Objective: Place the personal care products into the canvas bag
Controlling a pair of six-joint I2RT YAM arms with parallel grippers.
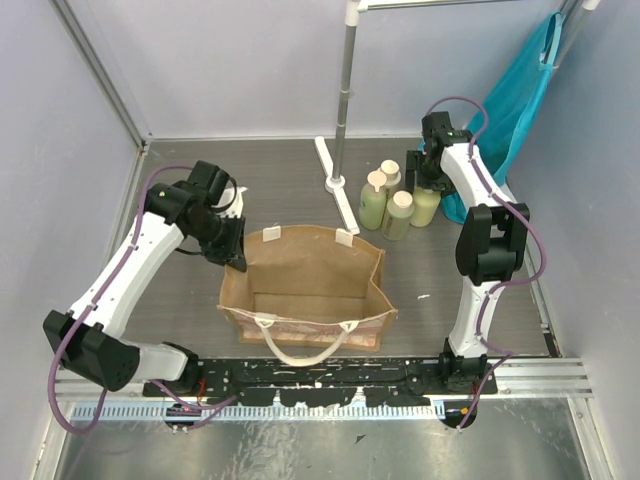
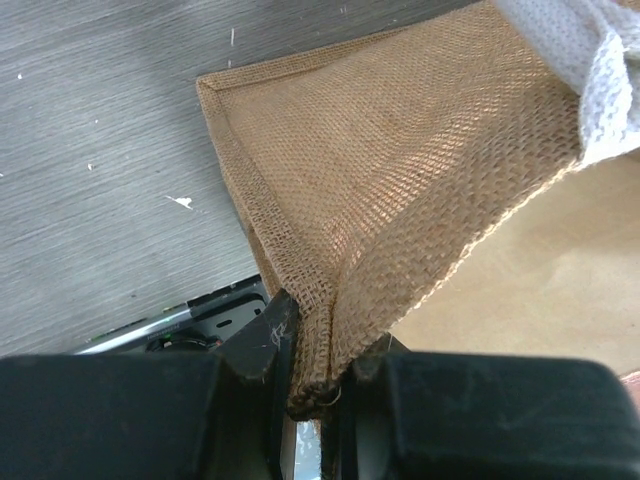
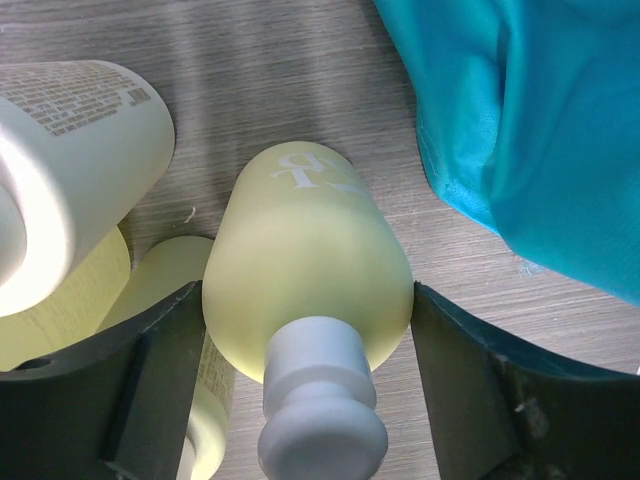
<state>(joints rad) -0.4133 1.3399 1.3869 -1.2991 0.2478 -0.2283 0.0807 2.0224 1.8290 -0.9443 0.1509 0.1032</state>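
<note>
Nothing is packed yet: looking down into the canvas bag [image 1: 300, 327], you see only its bare tan floor. All four bottles [image 1: 397, 212] of pale yellow-green liquid stand in a tight cluster on the worktop [image 1: 420, 270], just behind the bag's rear right corner.

Your left claw [image 1: 236, 252] is pinched tight on the bag's rear left corner, with the woven rim folded between its jaws, and that appears to be holding the mouth open. Your right claw [image 3: 310, 370] is at the side of the cluster farthest from the bag. It straddles the rightmost bottle [image 1: 425, 205], and its jaws look closed against both flanks just below the white cap. That bottle stands upright on the worktop, so I judge the first pick to be gripped but not lifted. All four transfers remain.

Watch the neighbours. Two other bottles sit just beside the held one on its bag side, and a sideways pull could knock them over. A teal cloth [image 1: 520, 100] hangs close on the side away from the bag and could snag a jaw. A stand [image 1: 345, 90] with a white foot sits behind the bag's back wall, near the cluster. The bag's rear wall rises between the bottles and the opening, so the load must clear that edge.
</note>
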